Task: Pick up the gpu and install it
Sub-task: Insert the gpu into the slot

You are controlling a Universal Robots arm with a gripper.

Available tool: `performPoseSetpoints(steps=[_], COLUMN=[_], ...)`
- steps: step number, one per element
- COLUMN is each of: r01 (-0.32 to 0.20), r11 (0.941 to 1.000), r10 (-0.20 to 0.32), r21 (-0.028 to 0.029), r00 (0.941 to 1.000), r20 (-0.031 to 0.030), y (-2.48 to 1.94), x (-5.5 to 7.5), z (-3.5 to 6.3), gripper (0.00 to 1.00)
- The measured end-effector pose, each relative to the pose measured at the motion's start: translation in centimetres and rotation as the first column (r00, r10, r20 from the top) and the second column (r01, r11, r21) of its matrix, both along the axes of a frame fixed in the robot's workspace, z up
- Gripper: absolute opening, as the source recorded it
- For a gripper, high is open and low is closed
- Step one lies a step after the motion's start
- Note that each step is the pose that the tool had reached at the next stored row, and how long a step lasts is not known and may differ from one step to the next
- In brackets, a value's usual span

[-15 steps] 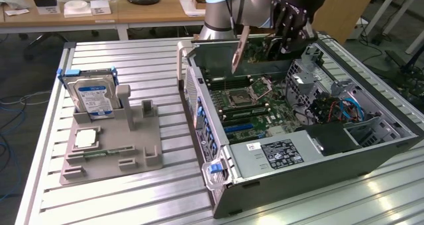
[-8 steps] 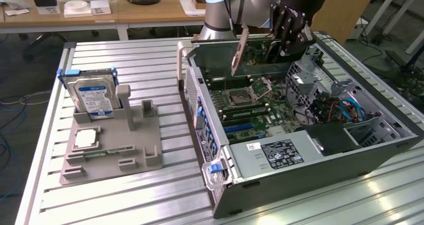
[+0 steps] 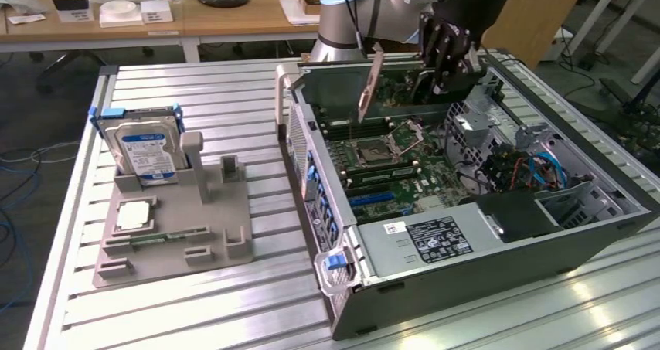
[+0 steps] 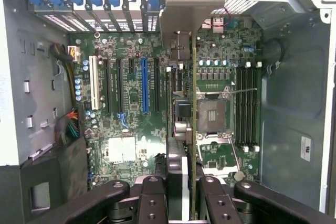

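The gpu (image 3: 369, 83) hangs over the far end of the open computer case (image 3: 495, 257), well above the motherboard (image 3: 397, 176), with its metal bracket towards the exterior view's left. My gripper (image 3: 441, 76) is shut on the card from above. In the wrist view the gpu (image 4: 193, 108) is seen edge-on as a thin green strip, and its silver bracket (image 4: 184, 9) lies over the case's rear slot openings. The black fingers (image 4: 152, 200) clamp it on both sides. It hovers beside the empty processor socket (image 4: 212, 114), to one side of the blue expansion slot (image 4: 144, 85).
A grey holder (image 3: 206, 226) stands at the exterior view's left with a blue-labelled hard drive (image 3: 144, 153) upright in it, a processor (image 3: 134, 215) and a memory stick (image 3: 154, 238). Drive cage and cables (image 3: 526, 172) fill the case's right side. Wooden desks stand behind.
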State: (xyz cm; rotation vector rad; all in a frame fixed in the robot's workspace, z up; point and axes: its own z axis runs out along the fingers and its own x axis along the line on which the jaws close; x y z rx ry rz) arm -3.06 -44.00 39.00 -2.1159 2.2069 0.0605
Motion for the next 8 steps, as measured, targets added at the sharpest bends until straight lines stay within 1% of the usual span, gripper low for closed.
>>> performPoseSetpoints(steps=[6,7,8], r01=[0.000,0.000,0.000], r11=[1.0000,1.0000,1.0000], r10=[0.000,0.000,0.000], r21=[0.0001,0.0001,0.0001], r00=[1.0000,1.0000,1.0000], r20=[0.0012,0.0037,0.0087], y=[0.00,0.00,0.00], x=[-0.46,-0.55,-0.64], z=[-0.83,-0.98,-1.08], gripper=[0.28,0.28,0.28])
